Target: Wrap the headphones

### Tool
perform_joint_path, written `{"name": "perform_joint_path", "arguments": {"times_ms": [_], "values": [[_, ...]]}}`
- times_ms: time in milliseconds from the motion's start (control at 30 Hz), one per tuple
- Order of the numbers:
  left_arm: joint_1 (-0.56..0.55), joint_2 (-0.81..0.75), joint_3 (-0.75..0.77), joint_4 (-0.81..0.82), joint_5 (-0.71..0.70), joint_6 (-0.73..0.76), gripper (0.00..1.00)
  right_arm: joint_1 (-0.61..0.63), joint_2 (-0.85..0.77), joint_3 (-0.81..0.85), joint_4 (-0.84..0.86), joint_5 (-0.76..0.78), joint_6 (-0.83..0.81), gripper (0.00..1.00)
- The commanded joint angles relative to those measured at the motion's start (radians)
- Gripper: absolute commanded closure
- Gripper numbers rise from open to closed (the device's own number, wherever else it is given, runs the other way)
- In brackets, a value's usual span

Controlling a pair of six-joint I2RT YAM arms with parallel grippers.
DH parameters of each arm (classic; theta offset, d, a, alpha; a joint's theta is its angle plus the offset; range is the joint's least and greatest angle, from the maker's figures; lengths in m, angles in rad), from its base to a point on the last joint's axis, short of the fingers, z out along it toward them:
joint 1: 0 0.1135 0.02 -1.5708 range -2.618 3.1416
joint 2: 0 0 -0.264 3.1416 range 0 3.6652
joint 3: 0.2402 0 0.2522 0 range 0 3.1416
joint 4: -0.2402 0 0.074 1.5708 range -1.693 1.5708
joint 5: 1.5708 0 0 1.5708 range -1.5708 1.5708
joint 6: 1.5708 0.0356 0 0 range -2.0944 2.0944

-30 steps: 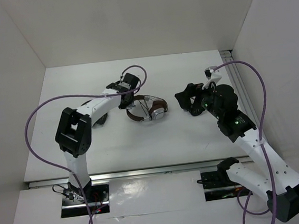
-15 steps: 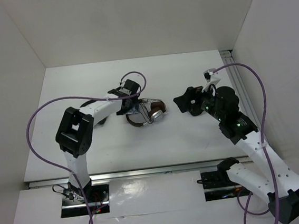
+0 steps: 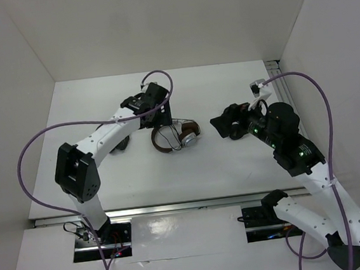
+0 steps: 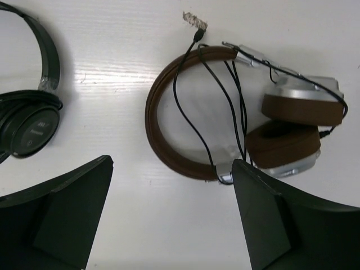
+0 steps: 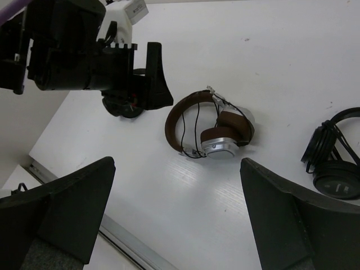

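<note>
From above, the headphones [image 3: 177,137] lie mid-bench [image 3: 202,171] between a black headset [image 3: 121,144] under the left arm and the right tool [image 3: 223,123], with the left tool [image 3: 159,119] over their band. The left wrist shows them lying crosswise, band bowing left, cups stacked right, cable [image 4: 225,97] draped across, that tool wide apart and empty. The right wrist shows its own fingers [image 5: 62,208] spread, holding nothing, with a second black headset [image 5: 334,169] at right.

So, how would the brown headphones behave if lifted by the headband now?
The headphones would probably lift as one fairly stiff piece, since the headband is a solid arc. The thin black cable lies in loose strands across it with its plug end free, so it would likely sag or slip off. The ear cups sit folded together and may swing.
</note>
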Motion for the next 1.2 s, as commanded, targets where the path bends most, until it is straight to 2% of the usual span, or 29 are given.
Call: {"name": "perform_joint_path", "arguments": {"times_ms": [0, 167, 333, 367, 467, 500, 600, 733, 900, 1167], "values": [[-0.037, -0.093, 0.018, -0.080, -0.054, -0.023, 0.00, 0.006, -0.027, 0.053, -0.061, 0.011, 0.007, 0.00], [-0.138, -0.258, 0.018, -0.146, -0.121, -0.023, 0.00, 0.006, -0.038, 0.137, -0.147, 0.011, 0.007, 0.00], [-0.224, -0.560, -0.094, -0.178, -0.121, -0.023, 0.00, 0.006, -0.057, 0.276, -0.301, 0.049, -0.002, 0.00], [-0.251, -0.694, -0.167, -0.178, -0.111, -0.023, 0.00, 0.006, -0.057, 0.333, -0.366, 0.049, -0.002, 0.00], [-0.261, -0.900, -0.276, -0.191, -0.132, -0.032, 0.00, 0.006, -0.082, 0.394, -0.470, -0.006, -0.011, 0.00], [-0.270, -1.027, -0.337, -0.203, -0.141, -0.043, 0.00, -0.007, -0.091, 0.420, -0.492, -0.017, -0.011, 0.00], [-0.270, -1.230, -0.405, -0.283, -0.155, -0.088, 0.00, -0.032, -0.146, 0.441, -0.568, -0.031, -0.024, 0.00], [-0.270, -1.416, -0.463, -0.292, -0.115, -0.097, 0.00, -0.058, -0.228, 0.464, -0.667, 0.064, -0.034, 0.00], [-0.270, -1.521, -0.499, -0.292, -0.080, -0.108, 0.00, -0.058, -0.303, 0.415, -0.743, 0.145, -0.034, 0.00], [-0.270, -1.532, -0.510, -0.321, -0.080, -0.117, 0.00, -0.058, -0.324, 0.369, -0.773, 0.189, -0.025, 0.00]]}}
